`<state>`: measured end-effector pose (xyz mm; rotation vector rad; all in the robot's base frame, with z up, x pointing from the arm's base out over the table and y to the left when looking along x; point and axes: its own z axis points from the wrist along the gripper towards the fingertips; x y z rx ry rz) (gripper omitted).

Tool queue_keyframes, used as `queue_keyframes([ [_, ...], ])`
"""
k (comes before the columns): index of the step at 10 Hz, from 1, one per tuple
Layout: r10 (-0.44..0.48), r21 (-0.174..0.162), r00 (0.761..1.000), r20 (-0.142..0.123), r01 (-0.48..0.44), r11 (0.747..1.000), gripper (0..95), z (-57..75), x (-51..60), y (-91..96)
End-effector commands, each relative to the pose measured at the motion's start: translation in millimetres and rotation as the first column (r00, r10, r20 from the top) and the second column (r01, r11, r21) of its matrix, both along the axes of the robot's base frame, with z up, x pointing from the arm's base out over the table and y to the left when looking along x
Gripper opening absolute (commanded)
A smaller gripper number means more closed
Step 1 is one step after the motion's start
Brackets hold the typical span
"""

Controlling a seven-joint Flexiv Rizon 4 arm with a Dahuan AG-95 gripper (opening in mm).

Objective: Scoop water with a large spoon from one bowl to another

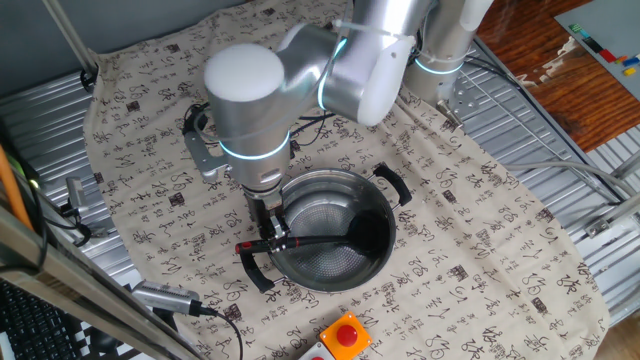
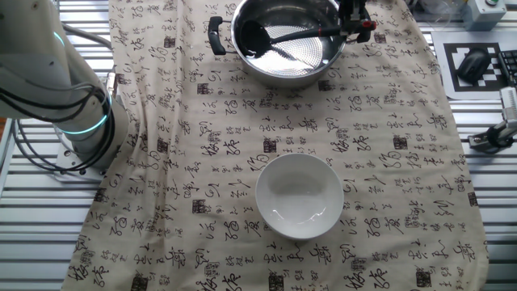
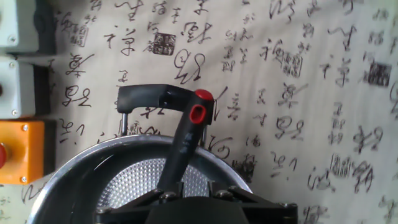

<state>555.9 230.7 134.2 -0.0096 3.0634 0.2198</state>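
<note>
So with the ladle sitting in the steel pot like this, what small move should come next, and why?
Probably a small move down to the handle, then closing on it. The tool is partly open over the ladle near its red-tipped end, and the scoop rests low inside the steel pot. The white bowl stands apart on the cloth, so the scoop must clear the pot's rim before travelling.

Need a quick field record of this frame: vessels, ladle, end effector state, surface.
source vessel: steel pot, two black loop handles, on the cloth
target vessel: white bowl, apart from the pot, on the cloth
tool: black ladle, scoop down inside the pot, red-tipped handle over the rim
end effector: gripper partly open over the ladle handle near its red tip
surface: calligraphy-print cloth
extras: orange button box near the cloth's edge
</note>
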Motion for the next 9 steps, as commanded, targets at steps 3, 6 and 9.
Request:
queue_keyframes([
  [3, -0.020, -0.040, 1.000, -0.002, 0.020, 0.999, 57.0, -0.2, 1.7, 1.0],
  [6, 0.015, -0.058, 1.000, 0.000, -0.015, 0.998, 57.0, -0.2, 1.7, 1.0],
  [9, 0.038, -0.063, 0.999, 0.019, -0.037, 0.997, 57.0, 0.9, 1.0, 0.3],
])
